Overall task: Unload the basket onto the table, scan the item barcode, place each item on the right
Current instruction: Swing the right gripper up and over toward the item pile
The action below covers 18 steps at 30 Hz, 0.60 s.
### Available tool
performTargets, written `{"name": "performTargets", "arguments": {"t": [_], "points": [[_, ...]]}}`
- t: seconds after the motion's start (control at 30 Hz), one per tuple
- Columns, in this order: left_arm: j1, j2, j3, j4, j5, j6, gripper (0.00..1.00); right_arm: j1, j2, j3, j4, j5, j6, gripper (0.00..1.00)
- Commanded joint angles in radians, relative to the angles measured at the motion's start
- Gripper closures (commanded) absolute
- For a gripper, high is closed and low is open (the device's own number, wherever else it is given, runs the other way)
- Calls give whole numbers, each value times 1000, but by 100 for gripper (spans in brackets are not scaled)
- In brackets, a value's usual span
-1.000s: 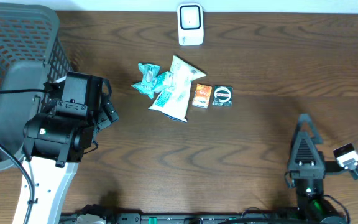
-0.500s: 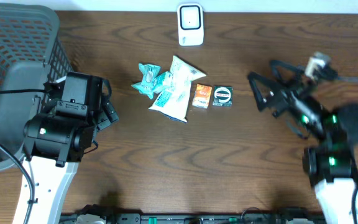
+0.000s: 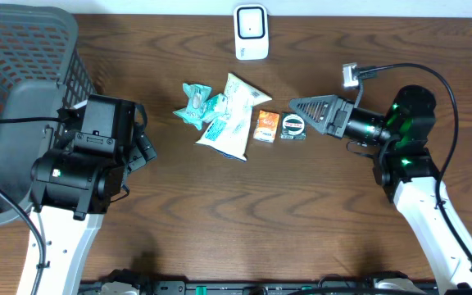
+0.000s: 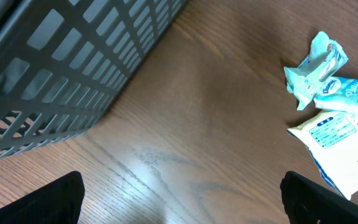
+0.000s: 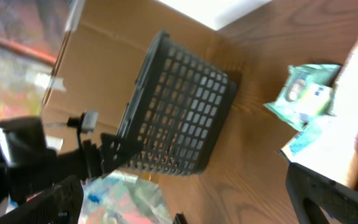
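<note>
The right gripper [image 3: 300, 106] is positioned in front of and right of the white box-shaped scanner [image 3: 251, 33]. Its jaws are spread wide and empty, apparently so that the small black packet with a white ring [image 3: 293, 128], lying on the brown wooden table [image 3: 342, 213], can be taken. The left gripper [image 4: 182, 202], equally wide and empty, is held well left of the scanner, likely for clearance.

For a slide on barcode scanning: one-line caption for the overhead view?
Right gripper, jaws open, hovers by the black packet; the white scanner stands beyond.
</note>
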Motion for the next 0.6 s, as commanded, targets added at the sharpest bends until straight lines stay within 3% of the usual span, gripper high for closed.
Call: {"name": "performTargets", "arguments": {"t": [0.0,0.23,0.4,0.57], "points": [[5,-2,2,-3,-21,-5,0,24,-24,20,16,18,-43,1],[5,-2,2,-3,-21,-5,0,32,-24,176,-3,46,18,1],[5,-2,2,-3,-21,-5,0,79,-24,422,-230,39,18,1],[5,-2,2,-3,-21,-5,0,132,-26,476,-269,39,21,1]]}}
